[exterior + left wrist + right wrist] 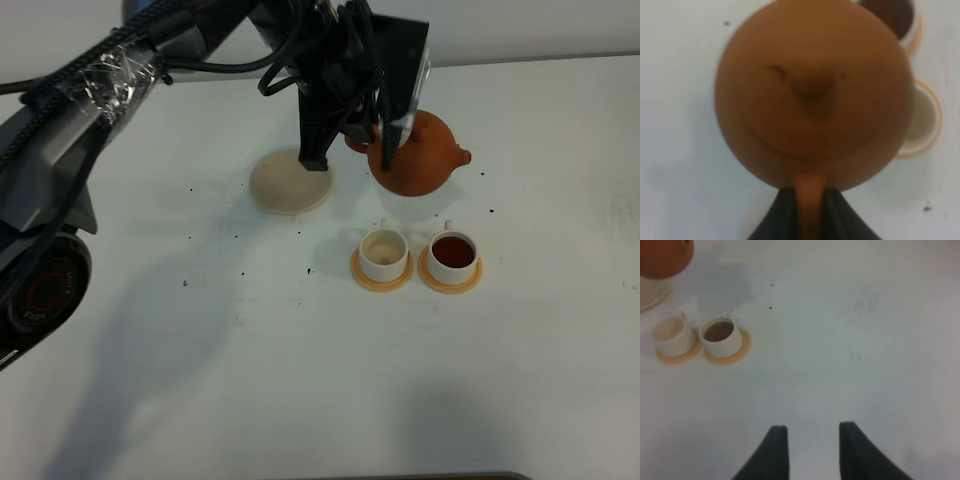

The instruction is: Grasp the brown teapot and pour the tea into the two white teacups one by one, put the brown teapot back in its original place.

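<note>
My left gripper (372, 135) is shut on the handle of the brown teapot (418, 153) and holds it in the air behind the two white teacups, spout to the right. The teapot fills the left wrist view (812, 95). The left teacup (383, 252) holds only a pale trace; the right teacup (453, 255) is full of dark tea. Each stands on an orange coaster (381, 277). The pale beige saucer (290, 183) lies bare to the left of the teapot. My right gripper (810, 432) is open and empty over bare table, right of the cups (720, 335).
The white table (300, 380) carries small dark specks around the saucer and cups. The left arm's black body and taped cable (110, 75) reach in from the upper left, above the saucer. The table's far edge runs behind the teapot.
</note>
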### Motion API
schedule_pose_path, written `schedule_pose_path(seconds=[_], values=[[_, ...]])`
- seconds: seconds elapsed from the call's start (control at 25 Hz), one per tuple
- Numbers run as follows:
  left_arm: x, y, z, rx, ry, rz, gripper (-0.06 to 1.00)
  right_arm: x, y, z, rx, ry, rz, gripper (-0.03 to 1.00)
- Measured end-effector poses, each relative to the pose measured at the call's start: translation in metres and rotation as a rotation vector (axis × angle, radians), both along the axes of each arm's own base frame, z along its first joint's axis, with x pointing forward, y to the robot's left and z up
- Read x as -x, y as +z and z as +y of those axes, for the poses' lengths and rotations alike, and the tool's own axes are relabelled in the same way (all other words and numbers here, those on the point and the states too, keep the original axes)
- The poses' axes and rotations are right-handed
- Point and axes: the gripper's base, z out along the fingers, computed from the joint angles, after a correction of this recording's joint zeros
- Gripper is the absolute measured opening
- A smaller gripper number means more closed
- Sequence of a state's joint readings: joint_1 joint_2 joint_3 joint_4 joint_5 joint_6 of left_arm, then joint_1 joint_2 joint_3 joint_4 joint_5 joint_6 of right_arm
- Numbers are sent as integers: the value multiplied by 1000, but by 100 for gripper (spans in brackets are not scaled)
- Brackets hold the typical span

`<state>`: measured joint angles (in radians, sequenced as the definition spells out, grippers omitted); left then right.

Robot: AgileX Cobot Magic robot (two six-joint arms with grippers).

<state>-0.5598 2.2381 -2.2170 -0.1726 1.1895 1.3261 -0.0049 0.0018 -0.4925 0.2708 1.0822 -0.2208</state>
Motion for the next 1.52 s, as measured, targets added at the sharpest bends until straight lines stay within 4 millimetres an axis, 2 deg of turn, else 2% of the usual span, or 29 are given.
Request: schedule_pose_path(seconds=[0.12, 0.36, 0.68, 1.0, 1.08, 1.36, 1.52], values=[[3, 11, 2, 37, 107, 20, 12, 0, 0, 0, 0, 0, 0, 24], [10, 12, -6, 68, 279, 78, 12, 0, 0, 0, 0, 0, 0, 24], [26, -20, -14, 23, 426, 234, 12, 0, 0, 0, 0, 0, 0, 24], [59, -25, -6, -19, 527, 351, 12, 0, 0, 0, 0, 0, 0, 24], [68, -28, -4, -37, 540, 374, 12, 0, 0, 0, 0, 0, 0, 24], [100, -58, -3, -157, 528, 457, 12, 0, 0, 0, 0, 0, 0, 24], [109, -66, -1, -168, 524, 459, 12, 0, 0, 0, 0, 0, 0, 24]])
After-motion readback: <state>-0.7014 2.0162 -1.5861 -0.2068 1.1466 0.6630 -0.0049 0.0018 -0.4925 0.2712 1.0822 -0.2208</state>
